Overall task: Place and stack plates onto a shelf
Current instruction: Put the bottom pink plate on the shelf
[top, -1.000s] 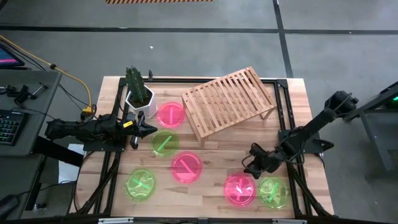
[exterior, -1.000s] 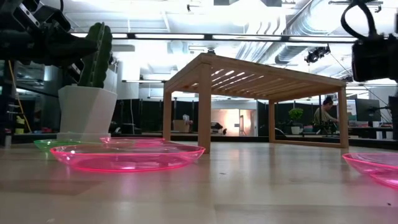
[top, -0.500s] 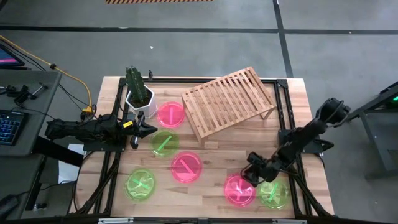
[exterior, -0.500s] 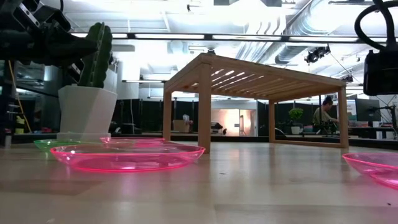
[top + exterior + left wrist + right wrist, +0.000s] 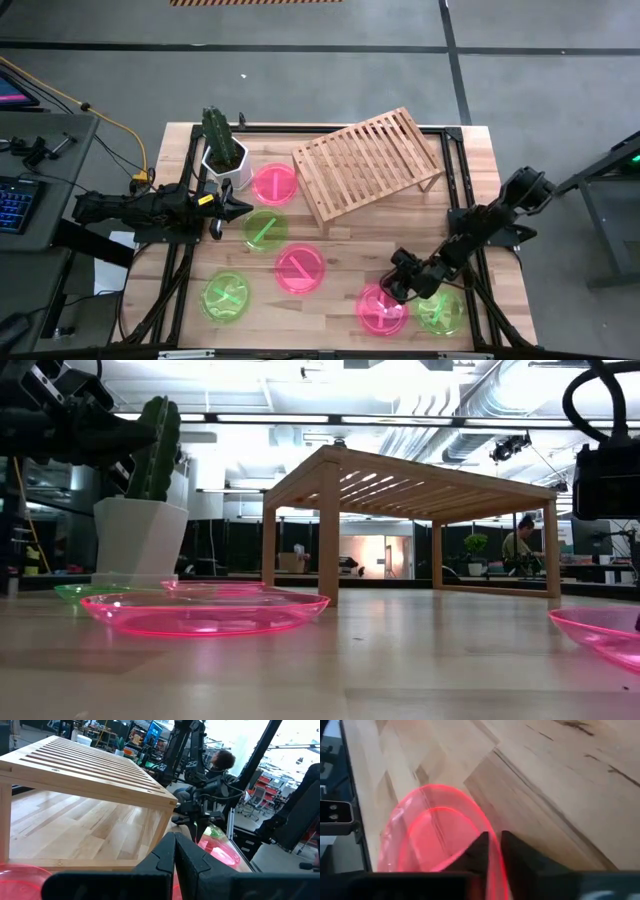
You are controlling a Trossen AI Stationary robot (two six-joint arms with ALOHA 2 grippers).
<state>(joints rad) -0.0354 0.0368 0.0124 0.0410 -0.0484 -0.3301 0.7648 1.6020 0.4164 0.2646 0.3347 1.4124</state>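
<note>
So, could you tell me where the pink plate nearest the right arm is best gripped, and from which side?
Grip the thin raised rim of the pink plate, at the edge facing the right gripper. The plate lies flat and shallow on the table, so only the rim offers purchase. The right wrist view shows the fingers already astride that rim.

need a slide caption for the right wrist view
Right gripper fingers nearly closed on the rim of a pink plate lying on the wooden table.
</note>
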